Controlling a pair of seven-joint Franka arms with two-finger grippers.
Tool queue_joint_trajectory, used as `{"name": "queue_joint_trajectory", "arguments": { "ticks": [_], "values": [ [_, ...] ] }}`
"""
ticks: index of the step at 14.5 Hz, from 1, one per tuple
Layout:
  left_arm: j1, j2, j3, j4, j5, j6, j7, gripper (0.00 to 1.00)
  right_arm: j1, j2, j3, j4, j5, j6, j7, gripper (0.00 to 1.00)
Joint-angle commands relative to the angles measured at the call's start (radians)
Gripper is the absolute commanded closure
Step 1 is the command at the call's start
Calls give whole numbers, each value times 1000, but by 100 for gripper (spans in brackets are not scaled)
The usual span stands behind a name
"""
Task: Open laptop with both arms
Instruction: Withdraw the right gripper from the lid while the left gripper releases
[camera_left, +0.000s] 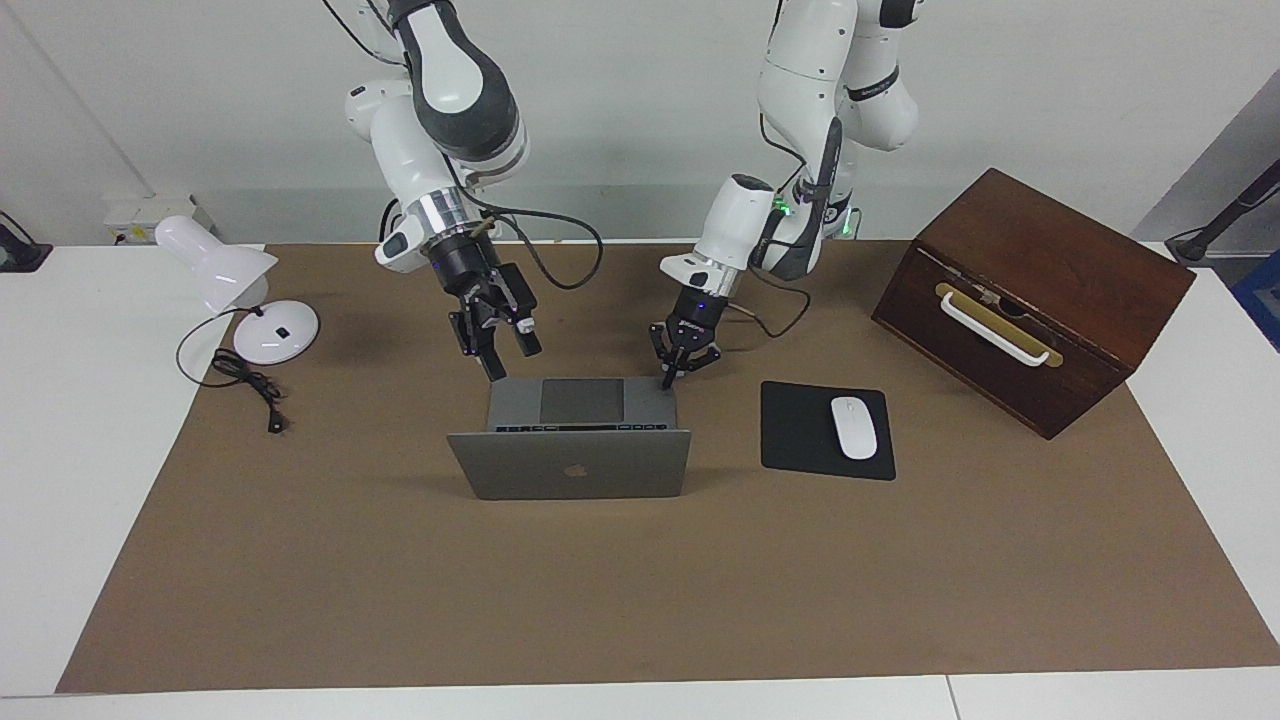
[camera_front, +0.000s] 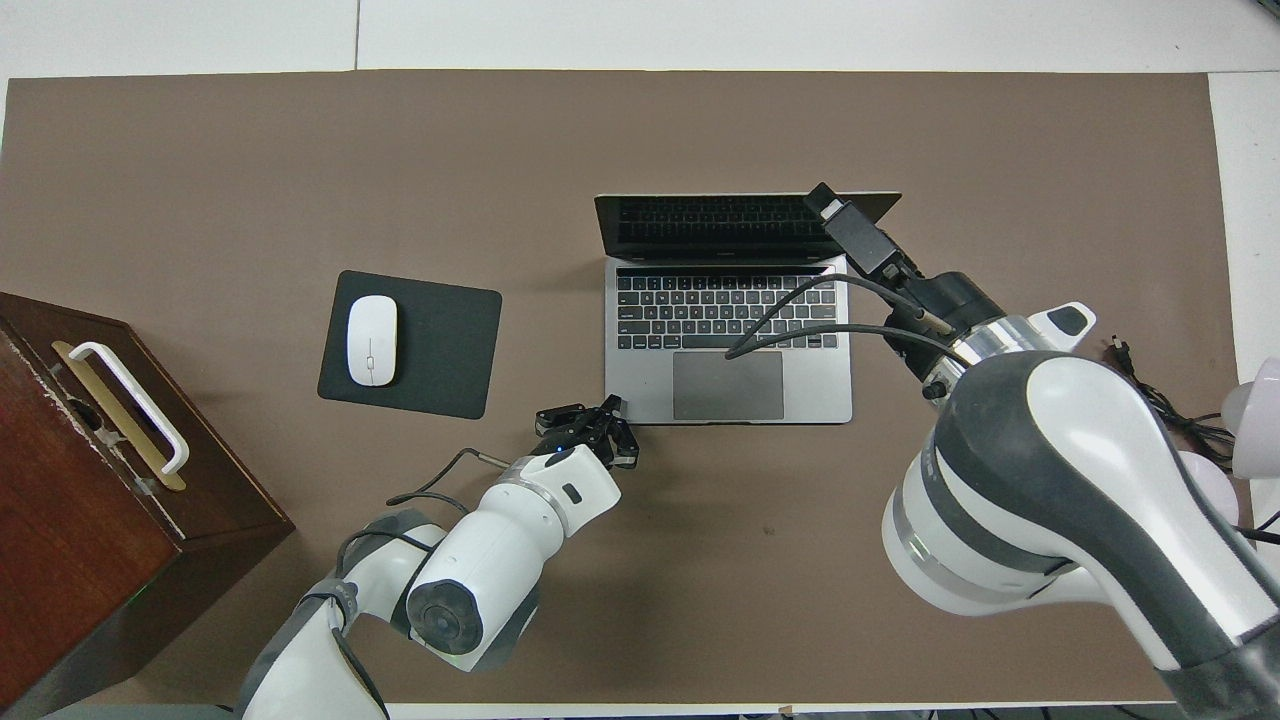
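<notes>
The silver-grey laptop (camera_left: 568, 465) (camera_front: 650, 385) stands open mid-table, its lid upright with the apple logo facing away from the robots and its keyboard and trackpad exposed. My left gripper (camera_left: 667, 380) (camera_front: 612, 405) is shut, and its tip rests on the corner of the deck that is nearest the robots, at the left arm's end. My right gripper (camera_left: 510, 358) (camera_front: 838, 208) hangs in the air over the laptop's edge at the right arm's end. It is open, holds nothing, and is clear of the laptop.
A black mouse pad (camera_left: 800, 440) with a white mouse (camera_left: 853, 427) lies beside the laptop toward the left arm's end. A brown wooden box (camera_left: 1030, 300) with a white handle stands past it. A white lamp (camera_left: 235, 290) and its cord sit at the right arm's end.
</notes>
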Motion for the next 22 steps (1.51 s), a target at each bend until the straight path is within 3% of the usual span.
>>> {"name": "queue_joint_trajectory", "arguments": {
  "ticks": [1,6,9,13,17,22],
  "values": [
    [-3,-7,4,19,-18,-17,-24,100,-1,-47,9,-9,-15,6,4,0],
    [19,-73,9,70,-18,-191,-30,100,-3,-70,9,23,-19,-5,-6,0],
    [28,-112,10,126,-18,-325,-46,100,-23,-56,5,69,-85,-45,-6,0],
    [63,-162,10,218,-16,-535,-46,100,-131,-39,-5,98,-250,-210,4,0],
    [91,-193,10,300,-16,-698,-46,100,-312,-30,-5,121,-483,-468,56,0],
    [114,-222,10,338,-16,-801,-47,100,-493,-1,-5,206,-666,-738,107,0]
  ]
}}
